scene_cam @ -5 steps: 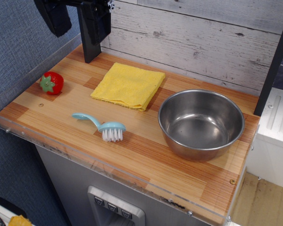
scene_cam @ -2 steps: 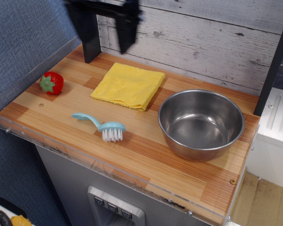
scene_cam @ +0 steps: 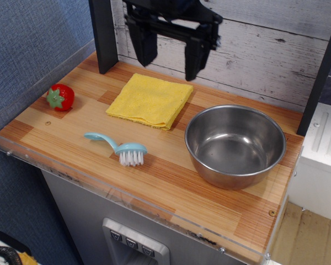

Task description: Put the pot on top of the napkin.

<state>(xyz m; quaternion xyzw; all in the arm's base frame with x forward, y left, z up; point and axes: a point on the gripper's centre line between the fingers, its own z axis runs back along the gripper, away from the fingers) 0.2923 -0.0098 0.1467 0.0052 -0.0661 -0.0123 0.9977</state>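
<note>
The pot (scene_cam: 235, 144), a large shiny steel bowl, stands empty on the right side of the wooden counter (scene_cam: 165, 182). The napkin (scene_cam: 150, 100), a folded yellow terry cloth, lies flat at the back middle, to the left of the pot and apart from it. My gripper (scene_cam: 168, 57) hangs in the air above the napkin's far edge, open, with its two black fingers (scene_cam: 144, 45) spread wide and nothing between them. It is up and to the left of the pot.
A red toy strawberry (scene_cam: 60, 97) sits at the left. A light-blue brush (scene_cam: 121, 148) lies bristles down near the front middle. A black post (scene_cam: 103, 38) stands at the back left. A clear rim (scene_cam: 127, 194) runs along the front edge. A plank wall is behind.
My gripper has moved to the right and slightly down, from the back left corner to above the napkin's far edge. The pot, napkin, brush and strawberry have not moved.
</note>
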